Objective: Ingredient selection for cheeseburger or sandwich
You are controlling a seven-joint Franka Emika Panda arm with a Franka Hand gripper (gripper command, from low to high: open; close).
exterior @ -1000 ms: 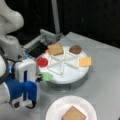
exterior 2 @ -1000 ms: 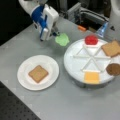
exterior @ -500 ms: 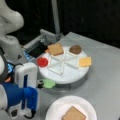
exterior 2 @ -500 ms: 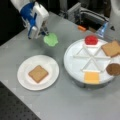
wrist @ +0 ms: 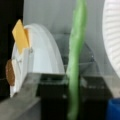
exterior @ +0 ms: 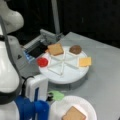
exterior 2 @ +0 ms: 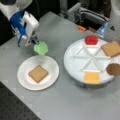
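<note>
Grey counter point(exterior 2: 75, 105) against a dark backdrop, w/ a white round plate point(exterior 2: 23, 78) near the arm and a white divided tray point(exterior 2: 72, 63) beside it. One toast square point(exterior 2: 38, 73) already lies flat on the plate, so the base of the sandwich is down. The gripper point(exterior 2: 35, 42) hangs above the counter just off the plate's far rim, pinched shut on the green lettuce point(exterior 2: 41, 48), which dangles from its tips (the wrist view shows the leaf point(wrist: 75, 62) edge-on, clamped between the jaws). In a front view the lettuce point(exterior: 56, 95) sits between the tray and the plate's edge, not yet over the toast.

Left in the tray, each in its own compartment: red tomato disc point(exterior 2: 91, 40), second toast square point(exterior 2: 111, 48), dark patty point(exterior 2: 113, 69), yellow cheese square point(exterior 2: 91, 77). Two compartments are bare.

My read: early days, approx. one layer placed, one in the air, the rest untouched.
</note>
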